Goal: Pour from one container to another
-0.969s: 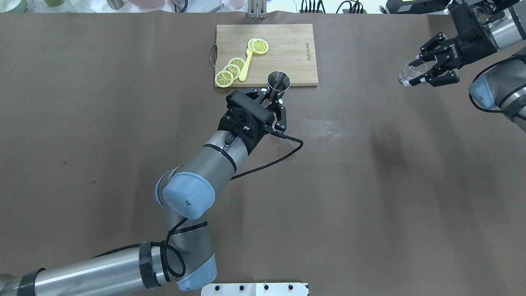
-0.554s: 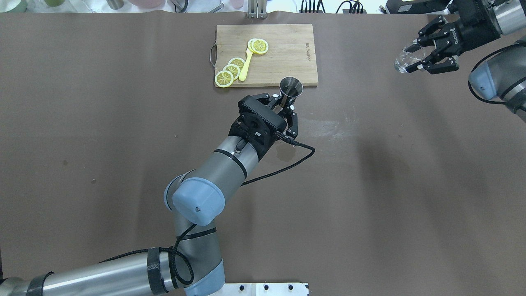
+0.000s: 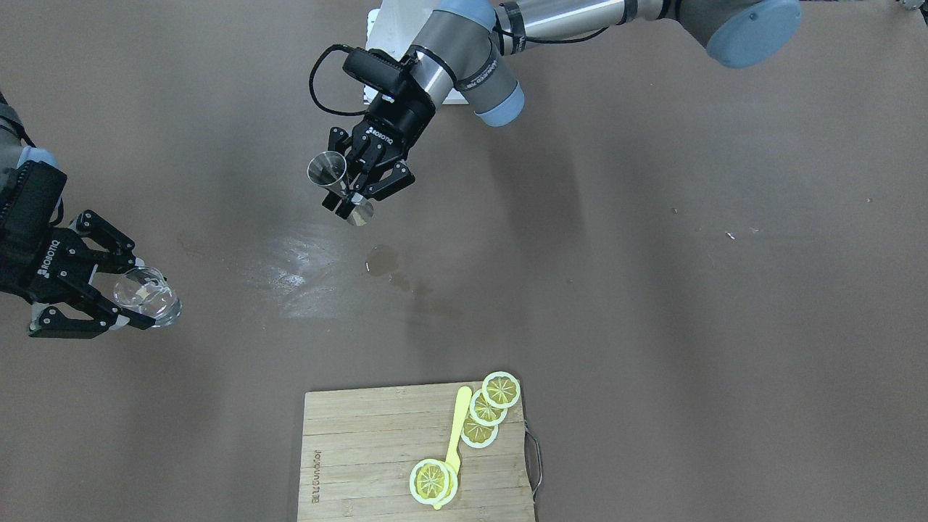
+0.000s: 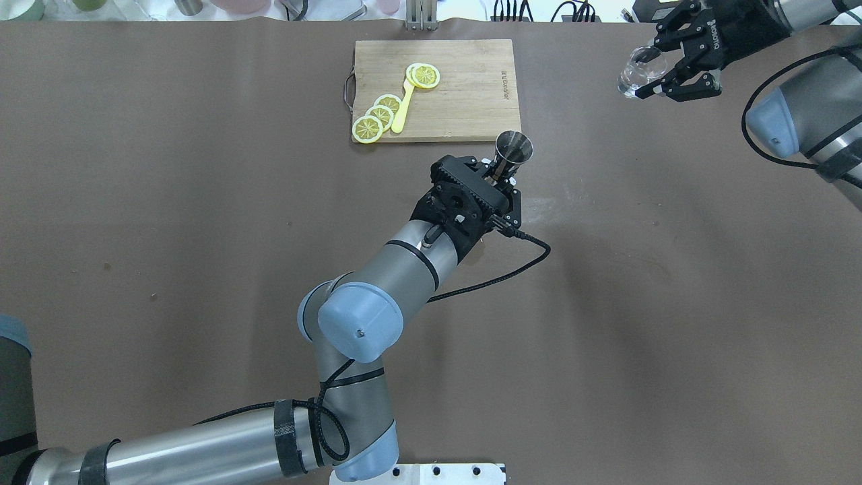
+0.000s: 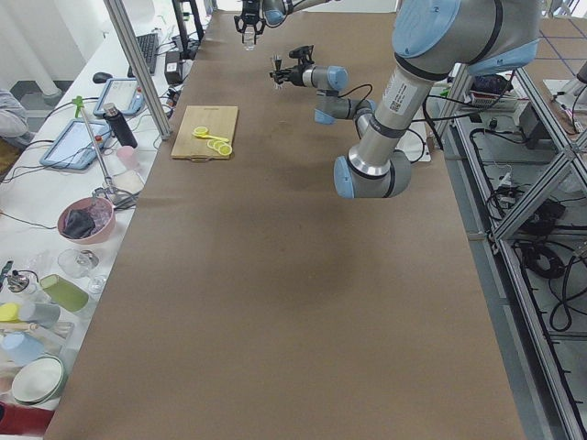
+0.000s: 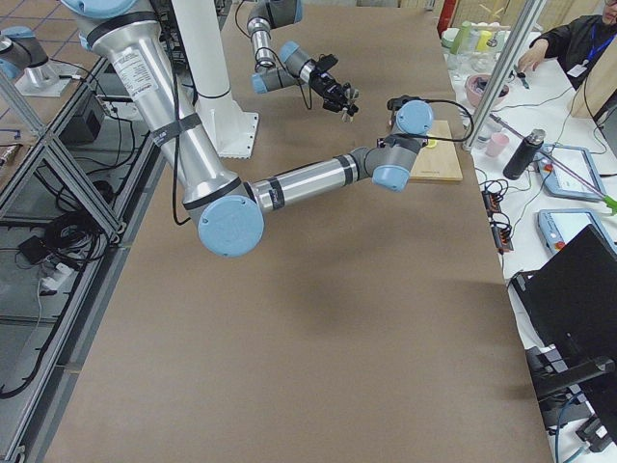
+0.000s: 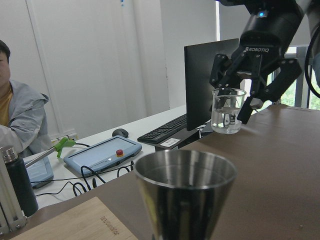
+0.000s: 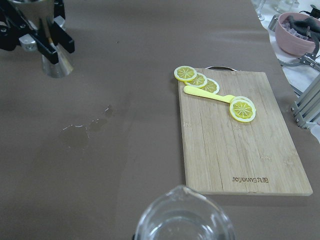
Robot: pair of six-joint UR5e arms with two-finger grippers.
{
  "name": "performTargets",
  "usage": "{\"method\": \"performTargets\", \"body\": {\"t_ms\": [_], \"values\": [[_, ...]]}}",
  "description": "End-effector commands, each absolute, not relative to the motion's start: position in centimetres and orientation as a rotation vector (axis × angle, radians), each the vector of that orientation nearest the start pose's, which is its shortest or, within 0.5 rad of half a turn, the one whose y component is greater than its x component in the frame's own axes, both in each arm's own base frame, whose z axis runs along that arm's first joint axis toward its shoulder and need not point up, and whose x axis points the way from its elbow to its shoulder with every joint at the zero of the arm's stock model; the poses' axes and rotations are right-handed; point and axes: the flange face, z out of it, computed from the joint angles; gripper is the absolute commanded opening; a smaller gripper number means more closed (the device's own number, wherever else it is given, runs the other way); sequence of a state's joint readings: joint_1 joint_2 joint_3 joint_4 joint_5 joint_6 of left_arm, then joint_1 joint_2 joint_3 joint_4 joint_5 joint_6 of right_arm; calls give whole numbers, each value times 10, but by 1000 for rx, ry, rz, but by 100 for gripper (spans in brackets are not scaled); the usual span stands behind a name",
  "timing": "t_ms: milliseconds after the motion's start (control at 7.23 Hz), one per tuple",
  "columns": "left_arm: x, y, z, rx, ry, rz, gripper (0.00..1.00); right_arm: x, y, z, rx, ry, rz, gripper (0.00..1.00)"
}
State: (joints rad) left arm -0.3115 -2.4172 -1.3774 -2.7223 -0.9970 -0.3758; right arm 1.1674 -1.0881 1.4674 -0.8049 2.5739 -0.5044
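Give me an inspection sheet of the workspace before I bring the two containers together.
Surface: brown table cover; wet patch and a smeared streak mid-table.
Job's things: steel jigger, upright; glass beaker holding some clear liquid; the two are well apart.
Clutter: cutting board with lemon slices and a yellow utensil.
Grippers: left tool shut on the jigger; right tool shut on the beaker.
Cables: black cable loops from the left wrist.
Surroundings: person, monitor and keyboard at a side desk.
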Motion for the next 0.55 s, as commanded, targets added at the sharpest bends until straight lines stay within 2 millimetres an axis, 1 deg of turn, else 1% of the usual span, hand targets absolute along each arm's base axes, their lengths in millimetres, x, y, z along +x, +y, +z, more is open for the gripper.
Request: {"method": "performTargets", "body": {"t_ms": [0,138,277,415], "values": [[600,-390,92,1468,976,125,0,-229,-602,294,1138,-797,-1392,0],[601,-390,95,1465,973,128,0,-234,-591,273,1110,-808,-1400,0],[602,-389,95,1463,975,133,0,-239,-573,249,1131,-814,-1424,0],[600,-389,93,1465,981,129,0,-244,-560,236,1155,-799,-1438,0]]}}
